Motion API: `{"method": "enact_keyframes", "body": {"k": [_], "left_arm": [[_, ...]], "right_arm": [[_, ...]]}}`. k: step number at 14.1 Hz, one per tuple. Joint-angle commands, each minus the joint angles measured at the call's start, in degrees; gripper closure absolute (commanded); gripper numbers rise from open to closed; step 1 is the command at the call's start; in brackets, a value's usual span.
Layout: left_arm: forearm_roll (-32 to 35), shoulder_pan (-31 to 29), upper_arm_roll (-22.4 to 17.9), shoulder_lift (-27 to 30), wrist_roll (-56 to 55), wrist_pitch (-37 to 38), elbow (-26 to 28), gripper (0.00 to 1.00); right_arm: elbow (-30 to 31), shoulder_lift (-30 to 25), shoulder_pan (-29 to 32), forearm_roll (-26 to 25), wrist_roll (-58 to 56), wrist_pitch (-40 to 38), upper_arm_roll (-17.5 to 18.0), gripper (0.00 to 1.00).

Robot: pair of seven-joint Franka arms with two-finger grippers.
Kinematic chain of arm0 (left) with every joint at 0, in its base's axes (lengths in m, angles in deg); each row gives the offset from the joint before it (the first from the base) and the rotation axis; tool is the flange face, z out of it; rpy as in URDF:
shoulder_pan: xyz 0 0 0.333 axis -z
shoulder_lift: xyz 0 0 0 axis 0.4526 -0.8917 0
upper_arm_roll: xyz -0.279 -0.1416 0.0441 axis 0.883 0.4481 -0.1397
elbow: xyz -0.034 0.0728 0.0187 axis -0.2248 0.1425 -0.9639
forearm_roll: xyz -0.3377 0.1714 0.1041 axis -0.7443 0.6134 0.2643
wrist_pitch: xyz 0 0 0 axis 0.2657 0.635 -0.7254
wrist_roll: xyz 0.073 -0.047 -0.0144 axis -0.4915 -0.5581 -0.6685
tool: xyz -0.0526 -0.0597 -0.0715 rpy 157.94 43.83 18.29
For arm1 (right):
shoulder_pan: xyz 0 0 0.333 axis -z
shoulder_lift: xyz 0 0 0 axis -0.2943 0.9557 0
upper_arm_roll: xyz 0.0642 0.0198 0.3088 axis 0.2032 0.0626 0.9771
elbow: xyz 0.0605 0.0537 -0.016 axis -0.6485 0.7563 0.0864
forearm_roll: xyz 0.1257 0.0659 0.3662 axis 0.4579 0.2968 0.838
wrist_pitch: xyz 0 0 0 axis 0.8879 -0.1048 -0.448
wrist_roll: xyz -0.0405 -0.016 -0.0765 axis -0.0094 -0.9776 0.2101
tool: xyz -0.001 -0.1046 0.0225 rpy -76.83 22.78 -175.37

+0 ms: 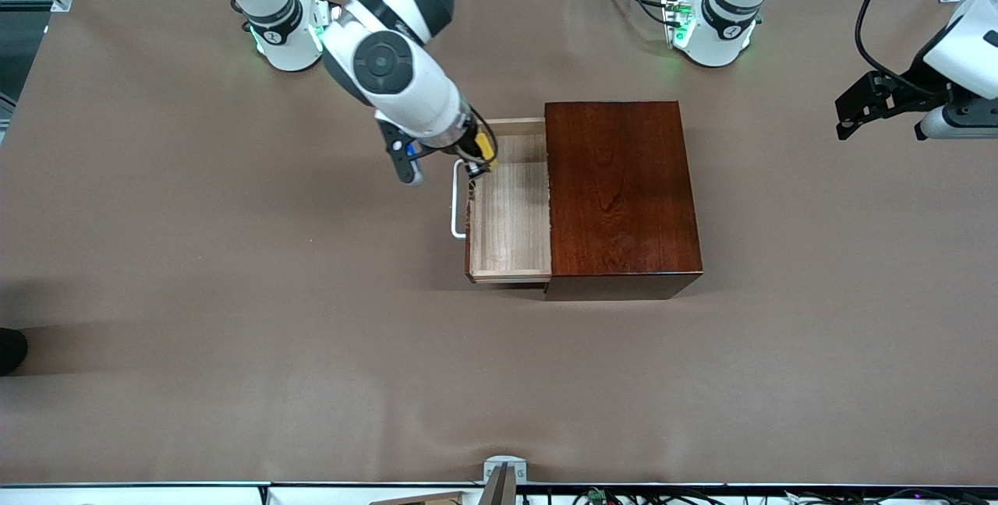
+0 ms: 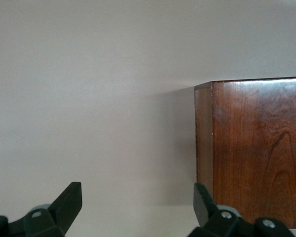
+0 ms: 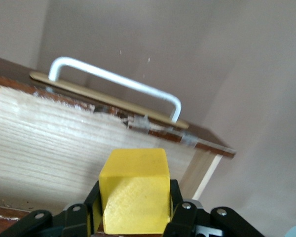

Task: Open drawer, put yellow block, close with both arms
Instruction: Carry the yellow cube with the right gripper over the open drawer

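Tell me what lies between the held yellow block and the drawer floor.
Nothing: in the right wrist view the yellow block, clamped in the right hand, hangs over the open drawer, bare wood below.

Brown table (image 1: pixel 234 294), mahogany box (image 1: pixel 620 193) on it

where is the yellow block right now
The yellow block is clamped in the right gripper, in the air over the open drawer, near the white handle.
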Motion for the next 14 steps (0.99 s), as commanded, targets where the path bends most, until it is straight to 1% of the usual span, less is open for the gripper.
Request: {"method": "enact_keyframes", "body": {"k": [1, 3, 5, 6, 9, 11, 13, 14], "left_arm": [[-0.2, -0.4, 0.2, 0.0, 0.9, -0.2, -0.5, 0.0], [-0.1, -0.5, 0.2, 0.0, 1.1, -0.1, -0.5, 0.0], [0.0, -0.5, 0.2, -0.1, 1.0, -0.1, -0.3, 0.0], [0.0, -0.5, 0.2, -0.2, 0.9, -0.1, -0.3, 0.0], [0.2, -0.6, 0.2, -0.4, 0.9, -0.2, -0.4, 0.0], [0.2, -0.7, 0.2, -0.4, 0.9, -0.3, -0.4, 0.0], [0.2, -0.7, 0.1, -0.1, 1.0, -0.3, -0.4, 0.0], [0.2, -0.7, 0.0, 0.0, 0.9, -0.3, -0.4, 0.0]], "right_arm": [[-3.3, 2.6, -1.4, -1.4, 3.8, -0.1, -0.4, 1.0], [-3.3, 3.7, -2.5, -1.5, 5.4, 1.3, -0.6, 1.0], [-3.3, 5.2, -3.2, -3.8, 8.3, 3.7, -1.1, 1.0], [-3.3, 5.5, -3.8, -4.8, 8.8, 3.7, -1.2, 1.0], [-3.3, 7.2, -4.1, -5.2, 10.1, 4.0, -2.1, 1.0], [-3.3, 8.0, -4.5, -5.8, 11.3, 5.9, -2.2, 1.0], [-3.3, 9.6, -5.3, -8.1, 11.7, 7.0, -2.2, 1.0], [-3.3, 10.1, -5.7, -8.4, 11.7, 8.1, -2.3, 1.0]]}}
